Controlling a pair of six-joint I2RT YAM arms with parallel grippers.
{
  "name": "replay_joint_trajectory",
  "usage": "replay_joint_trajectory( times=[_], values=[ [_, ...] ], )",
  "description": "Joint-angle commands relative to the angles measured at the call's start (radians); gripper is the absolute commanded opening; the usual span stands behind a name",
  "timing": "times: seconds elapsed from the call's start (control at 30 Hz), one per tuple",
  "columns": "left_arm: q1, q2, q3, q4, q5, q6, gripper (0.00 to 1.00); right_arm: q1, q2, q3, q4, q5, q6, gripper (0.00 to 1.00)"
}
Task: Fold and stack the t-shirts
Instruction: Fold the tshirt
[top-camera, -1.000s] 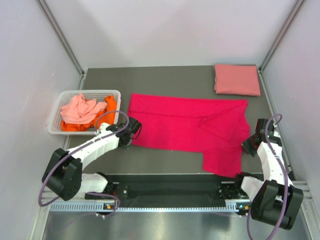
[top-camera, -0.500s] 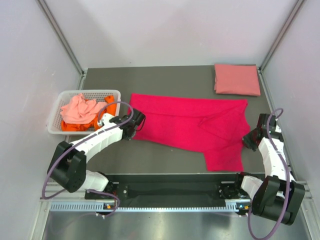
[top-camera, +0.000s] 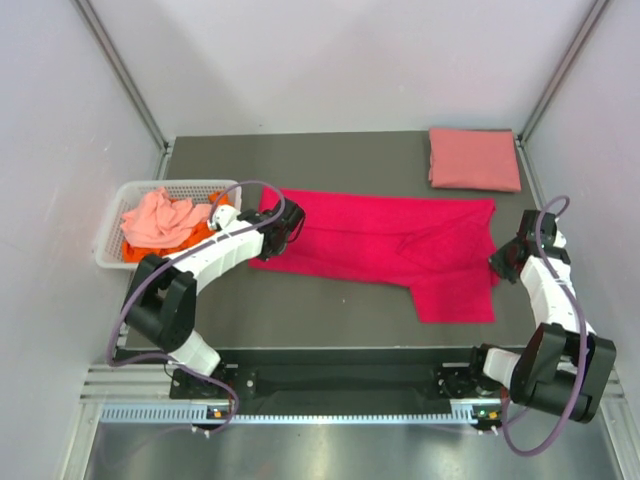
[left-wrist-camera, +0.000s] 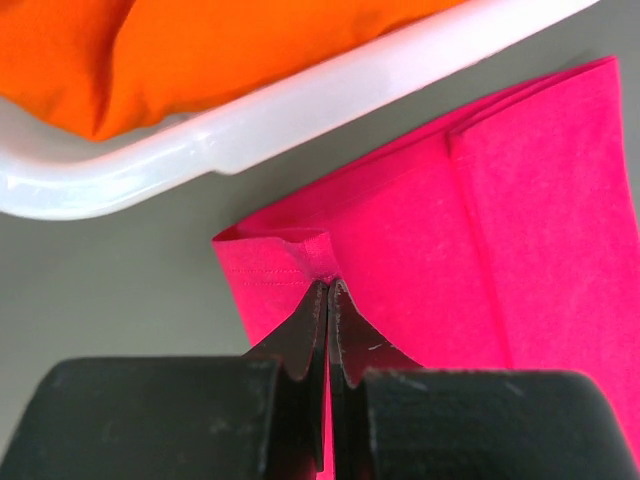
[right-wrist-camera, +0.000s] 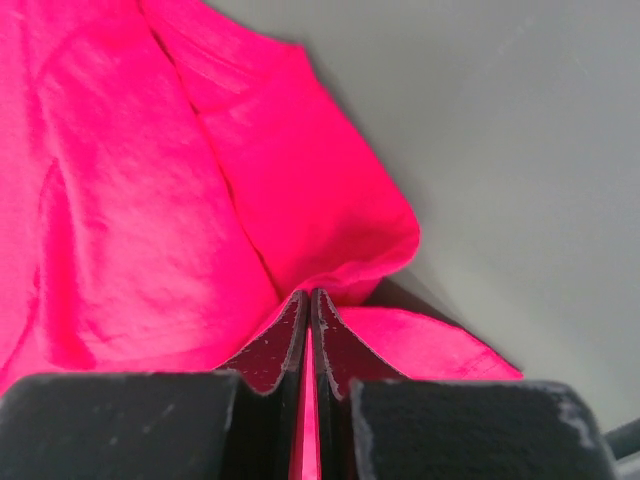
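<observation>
The magenta-red t-shirt (top-camera: 380, 250) lay spread across the middle of the table (top-camera: 330, 160), one flap trailing toward the near edge on the right. The left gripper (left-wrist-camera: 328, 290) was pinched tight on its hem corner, just beside the white basket (left-wrist-camera: 250, 110); the right gripper (right-wrist-camera: 308, 298) was clamped on a fold at the opposite edge. The cloth looked light, thin and limp. It would likely sag and crease between two holds, so hems and corners, kept taut, seemed the best purchase. The salmon t-shirt (top-camera: 474, 160) sat folded in the far right corner — the pale coral t-shirt (top-camera: 155, 215) and the orange t-shirt (left-wrist-camera: 200, 40) lay crumpled in the basket
</observation>
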Motion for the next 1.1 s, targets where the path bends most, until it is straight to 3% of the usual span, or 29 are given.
replay_joint_trajectory(
  times=[0.0, 0.67, 1.07],
  values=[
    [0.006, 0.022, 0.064, -0.062, -0.079, -0.006, 0.0, -0.003, 0.021, 0.07, 0.063, -0.006, -0.017, 0.0],
    [0.048, 0.252, 0.291, -0.154, -0.14, -0.01, 0.0, -0.002, 0.191, 0.187, 0.155, -0.052, -0.049, 0.0],
    [0.074, 0.367, 0.354, -0.173, -0.168, -0.008, 0.0, 0.017, 0.285, 0.283, 0.143, -0.052, -0.042, 0.0]
  ],
)
